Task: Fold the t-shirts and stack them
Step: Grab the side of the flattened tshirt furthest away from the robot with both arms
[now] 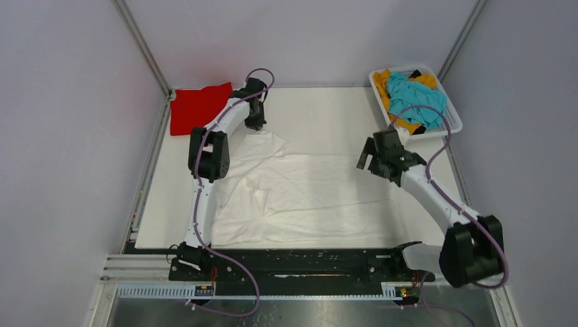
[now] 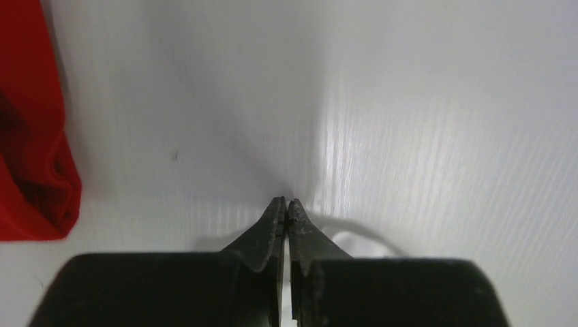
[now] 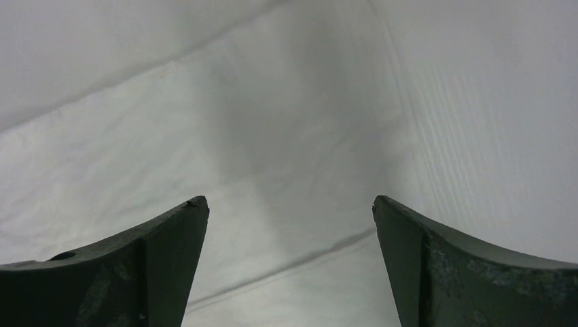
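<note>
The large white t-shirt point(image 1: 307, 194) lies spread across the middle of the table. My left gripper point(image 1: 255, 123) is at its far left corner, jaws closed, with a bit of white cloth point(image 2: 354, 240) showing at the fingers; in the left wrist view the gripper point(image 2: 286, 202) points at bare table. My right gripper point(image 1: 368, 161) hovers open and empty over the shirt's right side; its wrist view point(image 3: 290, 204) shows white cloth point(image 3: 204, 136) below. The red t-shirt point(image 1: 198, 107) lies folded at the far left corner and also shows in the left wrist view point(image 2: 31, 136). The teal t-shirt point(image 1: 416, 99) and the orange-yellow t-shirt point(image 1: 384, 92) lie in the basket.
A white slotted basket point(image 1: 451, 127) stands at the far right corner. Metal frame posts rise at the back corners. A black rail with the arm bases runs along the near edge point(image 1: 300, 262).
</note>
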`<action>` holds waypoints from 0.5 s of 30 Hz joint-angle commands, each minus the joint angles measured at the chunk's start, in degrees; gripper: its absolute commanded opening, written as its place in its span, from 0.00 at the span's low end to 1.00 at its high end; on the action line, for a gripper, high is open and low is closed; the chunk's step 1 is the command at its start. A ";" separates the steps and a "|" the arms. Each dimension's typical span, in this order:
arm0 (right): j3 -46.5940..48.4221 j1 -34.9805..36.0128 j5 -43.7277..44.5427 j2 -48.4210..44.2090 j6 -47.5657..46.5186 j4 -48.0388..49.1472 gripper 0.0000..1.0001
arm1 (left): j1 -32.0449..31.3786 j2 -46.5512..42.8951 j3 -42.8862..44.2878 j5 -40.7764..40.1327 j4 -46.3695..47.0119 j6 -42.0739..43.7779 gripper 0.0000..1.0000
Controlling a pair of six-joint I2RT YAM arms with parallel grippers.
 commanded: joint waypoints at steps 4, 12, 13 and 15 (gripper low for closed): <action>26.59 -2.16 -10.92 22.61 -39.42 -8.88 0.99 | -1.59 -15.40 -13.79 2.44 4.67 -1.44 0.00; 47.38 -5.64 -27.22 39.41 -79.70 -26.40 0.98 | -2.90 -24.12 -24.31 1.00 7.95 -2.53 0.00; 48.12 -6.06 -26.63 40.46 -82.32 -26.71 0.98 | -2.97 -24.81 -25.29 0.95 8.19 -2.76 0.00; 49.14 -6.50 -23.76 43.40 -85.66 -27.18 0.98 | -2.97 -26.62 -27.35 1.03 8.62 -2.86 0.00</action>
